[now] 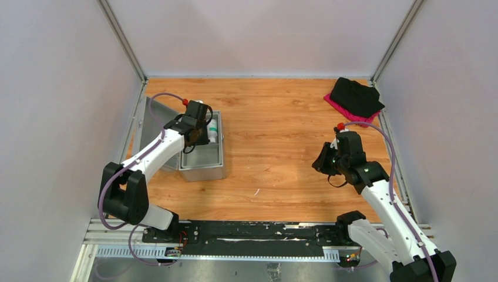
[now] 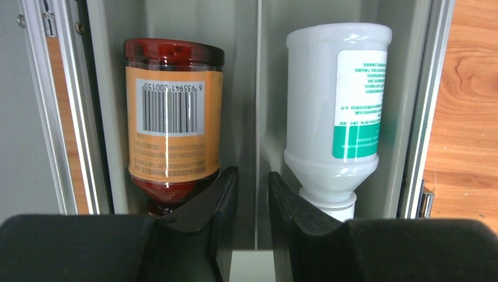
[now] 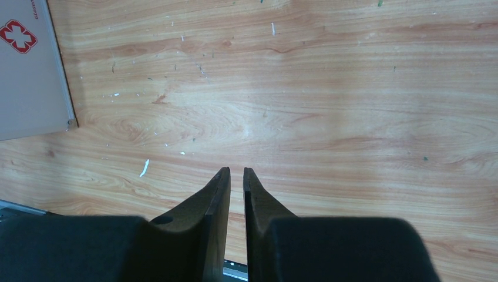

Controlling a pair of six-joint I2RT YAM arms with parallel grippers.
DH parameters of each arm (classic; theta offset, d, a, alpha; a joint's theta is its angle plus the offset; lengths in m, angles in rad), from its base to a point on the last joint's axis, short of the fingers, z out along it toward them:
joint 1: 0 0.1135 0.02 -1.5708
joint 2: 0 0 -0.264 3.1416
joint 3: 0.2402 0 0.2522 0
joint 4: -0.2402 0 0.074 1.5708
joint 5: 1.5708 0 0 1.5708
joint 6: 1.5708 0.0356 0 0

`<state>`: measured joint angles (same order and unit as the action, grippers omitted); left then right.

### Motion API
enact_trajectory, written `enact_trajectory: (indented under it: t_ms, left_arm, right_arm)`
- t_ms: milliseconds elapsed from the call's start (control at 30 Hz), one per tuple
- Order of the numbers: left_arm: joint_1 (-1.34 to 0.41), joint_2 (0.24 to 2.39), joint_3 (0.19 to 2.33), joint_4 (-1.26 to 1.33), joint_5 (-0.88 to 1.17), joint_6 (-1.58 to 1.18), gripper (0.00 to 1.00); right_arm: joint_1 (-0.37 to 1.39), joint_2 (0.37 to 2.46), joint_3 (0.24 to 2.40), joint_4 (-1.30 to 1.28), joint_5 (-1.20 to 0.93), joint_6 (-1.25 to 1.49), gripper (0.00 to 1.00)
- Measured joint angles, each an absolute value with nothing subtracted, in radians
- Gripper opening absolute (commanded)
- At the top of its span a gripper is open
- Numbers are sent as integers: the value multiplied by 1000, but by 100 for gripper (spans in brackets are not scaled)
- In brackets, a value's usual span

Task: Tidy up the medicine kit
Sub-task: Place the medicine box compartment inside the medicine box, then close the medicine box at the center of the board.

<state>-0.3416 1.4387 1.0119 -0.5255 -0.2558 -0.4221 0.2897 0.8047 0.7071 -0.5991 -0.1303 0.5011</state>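
Note:
The medicine kit (image 1: 202,168) is a silver-grey metal case at the table's left, its lid (image 1: 154,124) swung open to the left. Inside, a brown bottle (image 2: 173,123) with an orange label lies left of a thin divider (image 2: 256,88). A white bottle (image 2: 337,111) with a green label lies right of it and also shows from above (image 1: 214,133). My left gripper (image 2: 252,173) hangs over the case (image 1: 199,135), its fingers slightly apart above the divider, holding nothing. My right gripper (image 3: 236,170) hovers over bare wood at the right (image 1: 320,160), jaws a narrow gap apart and empty.
A black cloth (image 1: 356,96) lies on a pink item (image 1: 343,110) at the back right corner. The kit's grey side with a red cross (image 3: 17,34) shows at the upper left of the right wrist view. A small white scrap (image 1: 256,191) lies mid-table. Enclosure walls ring the table.

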Motion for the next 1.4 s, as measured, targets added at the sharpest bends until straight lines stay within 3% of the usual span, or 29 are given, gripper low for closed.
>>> enact_trajectory:
  t_ms: [633,967,1400]
  left_arm:
    - [-342,1317,1193,-640,-265,-407,34]
    - [-329,1182,1266,-692,-331,-369,52]
    - [119,1102,1353,-742,-377,-367,86]
  right_arm:
    - [290,794,707,-599,-131,502,19]
    - [290,796,707,-599,-154,505,20]
    - [290,822,707,-599,-188,488,23]
